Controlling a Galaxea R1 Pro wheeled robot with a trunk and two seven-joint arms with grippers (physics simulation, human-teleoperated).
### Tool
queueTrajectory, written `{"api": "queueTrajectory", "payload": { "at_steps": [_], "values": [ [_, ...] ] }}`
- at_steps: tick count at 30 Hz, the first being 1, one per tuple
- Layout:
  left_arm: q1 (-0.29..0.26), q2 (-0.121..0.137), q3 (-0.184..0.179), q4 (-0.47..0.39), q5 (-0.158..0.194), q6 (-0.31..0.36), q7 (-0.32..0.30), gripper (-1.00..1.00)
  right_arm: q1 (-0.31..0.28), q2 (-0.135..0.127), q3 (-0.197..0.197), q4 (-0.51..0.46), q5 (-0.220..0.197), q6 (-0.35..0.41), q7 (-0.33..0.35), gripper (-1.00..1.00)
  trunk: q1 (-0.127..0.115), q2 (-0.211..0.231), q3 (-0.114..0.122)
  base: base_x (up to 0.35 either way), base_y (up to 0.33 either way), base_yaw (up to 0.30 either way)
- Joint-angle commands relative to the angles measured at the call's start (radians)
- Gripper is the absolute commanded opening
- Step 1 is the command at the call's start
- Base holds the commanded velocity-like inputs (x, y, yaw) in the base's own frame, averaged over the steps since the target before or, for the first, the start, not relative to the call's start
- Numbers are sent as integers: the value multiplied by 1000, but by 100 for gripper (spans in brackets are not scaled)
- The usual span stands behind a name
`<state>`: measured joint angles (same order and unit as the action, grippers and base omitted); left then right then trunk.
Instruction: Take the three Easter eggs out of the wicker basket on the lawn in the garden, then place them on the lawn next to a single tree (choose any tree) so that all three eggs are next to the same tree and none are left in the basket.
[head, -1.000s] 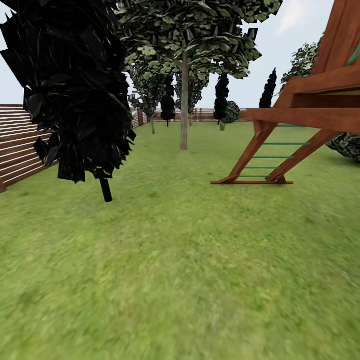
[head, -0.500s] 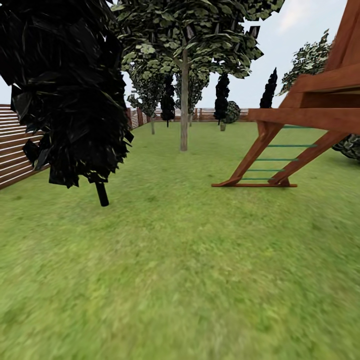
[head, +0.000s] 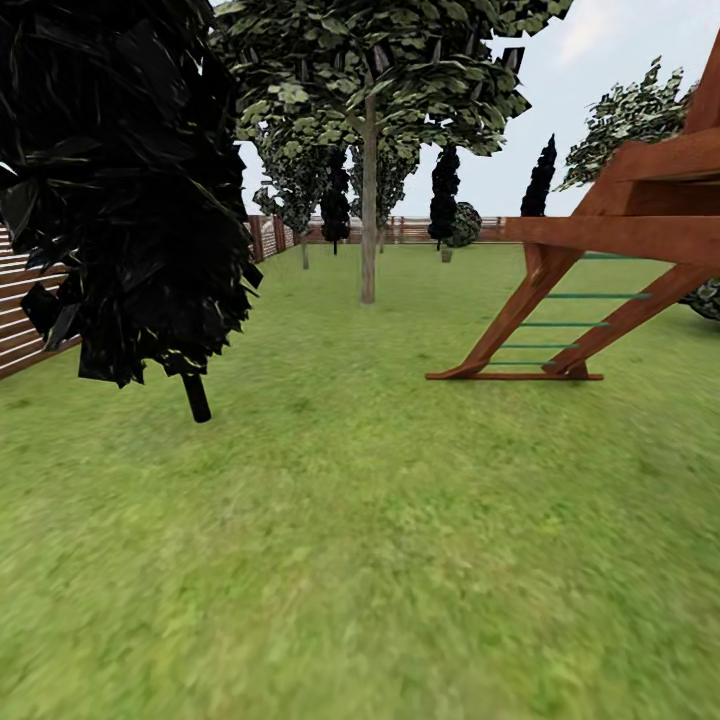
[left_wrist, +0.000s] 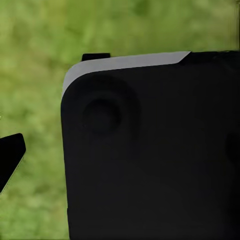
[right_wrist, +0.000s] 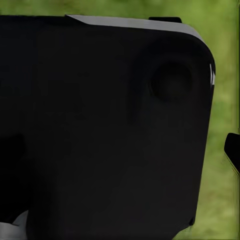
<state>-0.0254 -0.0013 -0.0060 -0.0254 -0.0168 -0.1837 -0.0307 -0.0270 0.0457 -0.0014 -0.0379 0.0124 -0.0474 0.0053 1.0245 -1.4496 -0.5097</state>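
The lawn (head: 380, 540) spreads out as bright green grass across the head view. A tree (head: 368, 240) with a straight grey-brown trunk and a broad leafy crown stands ahead at mid distance. The Easter eggs and the wicker basket are out of view. In the left wrist view a black rounded body (left_wrist: 150, 150) blocks most of the picture, with one dark fingertip (left_wrist: 10, 157) at the edge over grass. The right wrist view has a similar black body (right_wrist: 110, 125) and a dark fingertip (right_wrist: 233, 150) at its edge. I cannot tell either gripper's state.
A dark narrow conical tree (head: 130, 190) hangs close at the left on a thin black stem (head: 196, 398). A red-brown wooden play frame (head: 560, 300) with green rungs stands at the right. A slatted wooden fence (head: 20, 320) runs along the left, with more trees at the far fence.
The camera has moved forward: the whole view has shifted, the dark conical tree looms larger and further left, and the play frame has slid right.
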Motion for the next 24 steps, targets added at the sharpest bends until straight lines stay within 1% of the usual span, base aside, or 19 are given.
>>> {"api": "queueTrajectory", "payload": {
  "at_steps": [1,8,24],
  "values": [
    [-1,-1,0,1,-2,-3,-1,100,-1,0,0,1,1,-3,0,100,1,0,-1,339,0,0],
    [-1,-6,-9,1,-2,-3,-1,100,-1,0,0,1,1,-3,1,100,1,0,-1,339,0,0],
    [-1,-7,-11,1,-2,-5,-1,100,-1,0,1,5,1,-3,1,100,1,0,-1,339,0,0]
  ]
}}
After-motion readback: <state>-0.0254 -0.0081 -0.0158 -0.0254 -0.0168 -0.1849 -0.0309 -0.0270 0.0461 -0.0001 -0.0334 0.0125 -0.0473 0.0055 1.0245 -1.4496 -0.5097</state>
